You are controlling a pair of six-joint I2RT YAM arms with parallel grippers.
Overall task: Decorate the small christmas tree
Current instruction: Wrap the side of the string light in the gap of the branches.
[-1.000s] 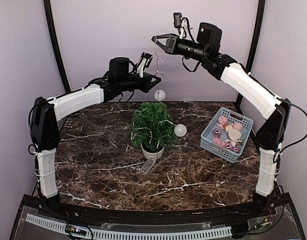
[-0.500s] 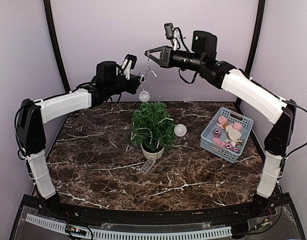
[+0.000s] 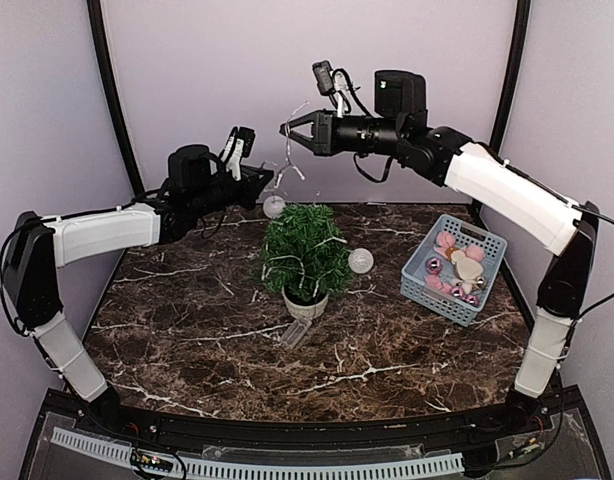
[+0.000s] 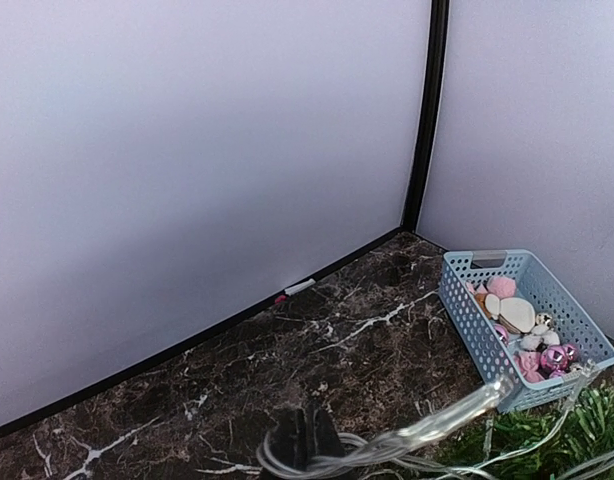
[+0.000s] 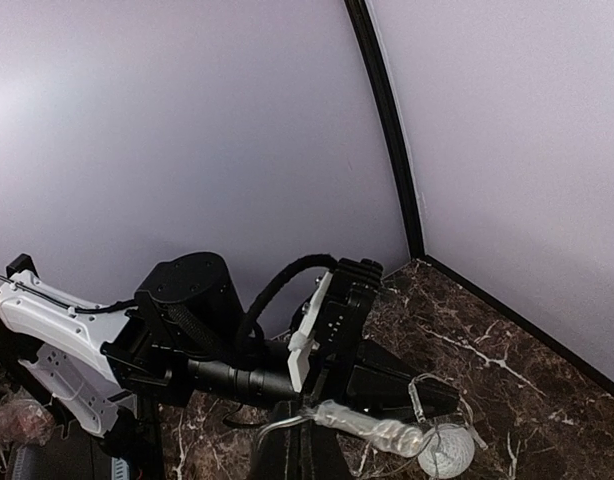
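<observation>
While the small christmas tree (image 3: 305, 250) stands mid-table (image 3: 187, 330), a little toward the far edge, both arms hang above its far side. Left pincer (image 3: 264, 178) and right pincer (image 3: 288, 130) are each clamped on the light string (image 5: 372, 430), and one globe bulb (image 3: 274, 207) dangles below the left one. Note: lower both ends together and drape loosely round the crown, leaving slack so the wire cannot tip the pot
</observation>
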